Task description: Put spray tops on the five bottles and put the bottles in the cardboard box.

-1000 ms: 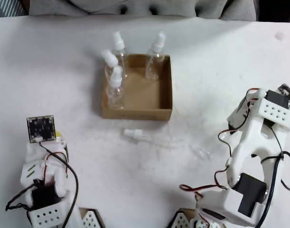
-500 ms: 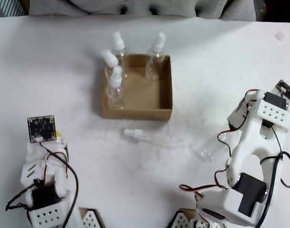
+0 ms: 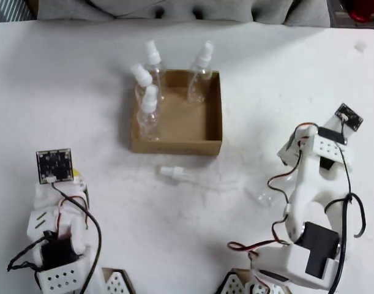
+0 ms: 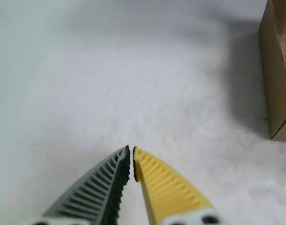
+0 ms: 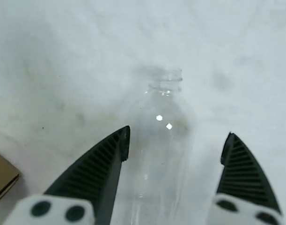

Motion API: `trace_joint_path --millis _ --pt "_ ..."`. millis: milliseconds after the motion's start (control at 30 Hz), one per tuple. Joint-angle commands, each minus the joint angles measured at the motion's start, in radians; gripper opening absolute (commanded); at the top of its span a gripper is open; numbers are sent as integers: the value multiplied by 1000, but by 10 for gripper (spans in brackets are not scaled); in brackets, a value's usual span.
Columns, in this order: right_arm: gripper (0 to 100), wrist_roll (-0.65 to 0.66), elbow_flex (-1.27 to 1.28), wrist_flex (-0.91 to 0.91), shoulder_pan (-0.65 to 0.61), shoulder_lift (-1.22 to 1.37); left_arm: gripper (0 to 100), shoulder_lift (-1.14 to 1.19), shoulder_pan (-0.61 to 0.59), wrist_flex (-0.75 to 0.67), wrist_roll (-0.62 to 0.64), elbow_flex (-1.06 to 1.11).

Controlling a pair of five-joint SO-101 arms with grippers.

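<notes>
The left end effector [image 4: 132, 150] sits pinched closed; the right end effector [image 5: 178, 132] is spread wide.

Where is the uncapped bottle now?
In the high view the uncapped bottle lies on the table, right of the loose spray top, under the open right gripper.

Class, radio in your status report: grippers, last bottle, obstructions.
Left gripper shut. Right gripper open over uncapped bottle, lying flat. Spray top loose near cardboard box. Nothing in the way.

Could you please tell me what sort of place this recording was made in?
Likely a makeshift robot workstation in a home or office: the left arm and right arm, both small desktop units, sit at a white table, with grey tufted upholstery along its far edge.
</notes>
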Motion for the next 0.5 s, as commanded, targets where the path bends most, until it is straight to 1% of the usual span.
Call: trace_joint_path --millis 0,200,333,467 --pt "265 -11 26 -62 -2 -36 20 -12 10 -21 -11 -21" --pt "265 -12 37 -68 -10 -31 20 -12 18 -20 -12 -21" --pt "265 -12 32 -84 -24 44 20 -12 18 -20 -12 -21" --pt "265 -12 -32 -47 -33 120 20 -12 18 -20 -12 -21"
